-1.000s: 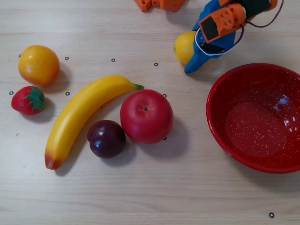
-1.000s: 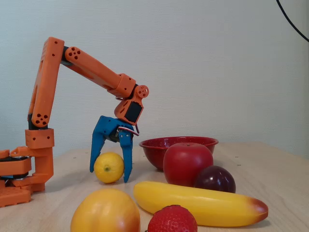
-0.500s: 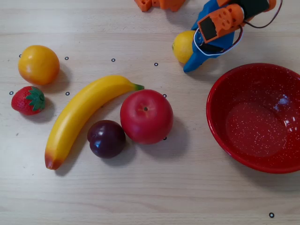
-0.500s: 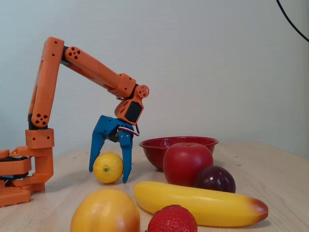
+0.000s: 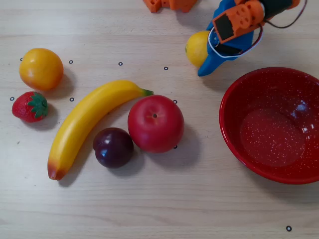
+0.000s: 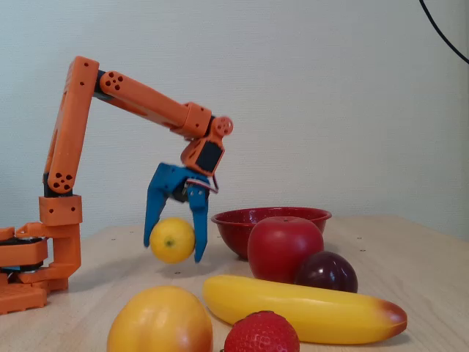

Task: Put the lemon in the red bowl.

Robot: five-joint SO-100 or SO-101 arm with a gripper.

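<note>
The lemon (image 6: 171, 240) hangs a little above the table, clamped between the two blue fingers of my gripper (image 6: 174, 254), which is shut on it. From overhead the lemon (image 5: 195, 48) shows at the top centre, half covered by the gripper (image 5: 202, 57) and the orange wrist. The red bowl (image 5: 230, 97) with white speckles sits empty at the right of the overhead view, just below and right of the gripper. In the fixed view the red bowl (image 6: 234, 221) stands behind the apple, to the right of the held lemon.
A red apple (image 5: 155, 123), a dark plum (image 5: 113, 147) and a long banana (image 5: 84, 124) lie mid-table. An orange-yellow fruit (image 5: 41, 68) and a strawberry (image 5: 30, 106) sit at the left. The arm's orange base (image 6: 29, 257) stands at the left of the fixed view.
The gripper closed on the lemon and lifted it off the table, shifting slightly toward the bowl. The other fruit and the bowl have not moved.
</note>
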